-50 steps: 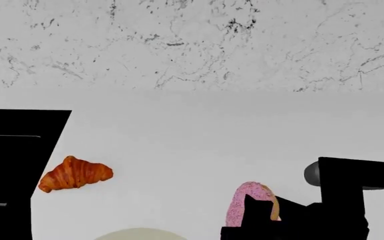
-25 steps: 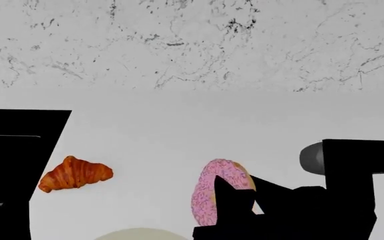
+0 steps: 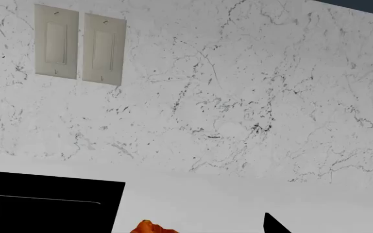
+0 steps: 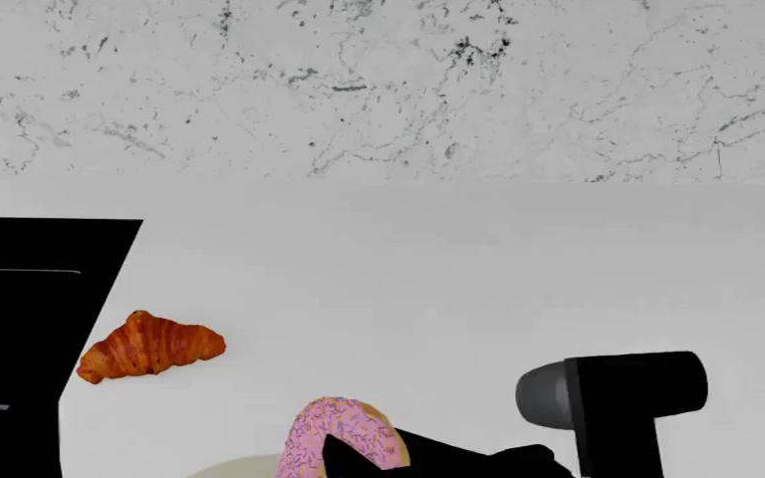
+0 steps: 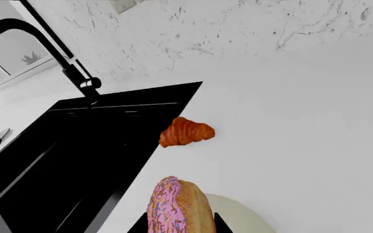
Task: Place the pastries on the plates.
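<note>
1. The right gripper (image 4: 356, 460) sat at the bottom centre of the head view, closed on the donut (image 4: 339, 438), which was held on edge.
2. The donut's pink sprinkled face pointed toward the frame's left; in the right wrist view the donut (image 5: 177, 206) filled the bottom centre, clamped between dark fingers (image 5: 220, 224).
3. The cream plate (image 4: 243, 466) peeked in at the bottom edge of the head view, just left of and under the donut; the right wrist view showed the plate (image 5: 242, 213) right behind the donut.
4. The croissant (image 4: 147, 347) lay on the white counter (image 4: 462, 269) at left of the frame, beside the black sink (image 4: 24, 299), well apart from the donut.
5. The left gripper showed only as a dark tip (image 3: 274, 224) at the bottom edge of the left wrist view; can't tell its opening.
6. The grey plate wasn't visible in any view.
7. A black faucet (image 5: 57, 53) stood at the upper left of the right wrist view, over the sink.
</note>
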Robot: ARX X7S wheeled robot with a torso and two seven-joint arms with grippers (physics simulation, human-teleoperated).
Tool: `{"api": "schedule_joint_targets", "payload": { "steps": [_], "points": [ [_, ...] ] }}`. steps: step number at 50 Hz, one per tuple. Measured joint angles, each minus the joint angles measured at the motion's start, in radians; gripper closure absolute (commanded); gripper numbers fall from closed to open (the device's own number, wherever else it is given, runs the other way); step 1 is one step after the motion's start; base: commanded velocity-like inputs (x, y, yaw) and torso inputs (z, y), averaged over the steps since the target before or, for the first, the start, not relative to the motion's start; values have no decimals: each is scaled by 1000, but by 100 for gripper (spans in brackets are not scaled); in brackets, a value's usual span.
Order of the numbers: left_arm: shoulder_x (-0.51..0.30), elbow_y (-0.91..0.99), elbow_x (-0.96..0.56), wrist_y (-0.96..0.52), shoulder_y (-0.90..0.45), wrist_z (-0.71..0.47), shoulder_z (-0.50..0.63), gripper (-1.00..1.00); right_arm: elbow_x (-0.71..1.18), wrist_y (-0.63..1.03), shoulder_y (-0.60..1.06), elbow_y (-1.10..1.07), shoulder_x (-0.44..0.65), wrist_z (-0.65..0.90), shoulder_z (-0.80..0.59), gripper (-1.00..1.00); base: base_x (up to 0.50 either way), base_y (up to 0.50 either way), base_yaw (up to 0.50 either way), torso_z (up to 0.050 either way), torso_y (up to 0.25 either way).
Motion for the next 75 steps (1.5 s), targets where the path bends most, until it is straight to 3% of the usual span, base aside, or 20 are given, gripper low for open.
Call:
{"api": "schedule_joint_targets", "payload": {
  "steps": [39,40,57,75],
  "points": [
    [6,-1,-6,-6,5,2,-10,-100,-50,-3,-109,66,-77,-99,-61,100,0,0,0,0,0],
    [6,-1,-6,-6,5,2,-10,-100,-50,-4,-111,69,-78,-101,-62,-100,0,0,0,0,0],
    [7,0,-1,-6,11,1,-10,-100,-55,18,-107,71,-83,-94,-70,-100,0,0,0,0,0],
    [11,-1,-9,-13,15,2,-22,-100,-1,75,85,-61,-22,121,-14,-100,1,0,0,0,0]
  ]
}}
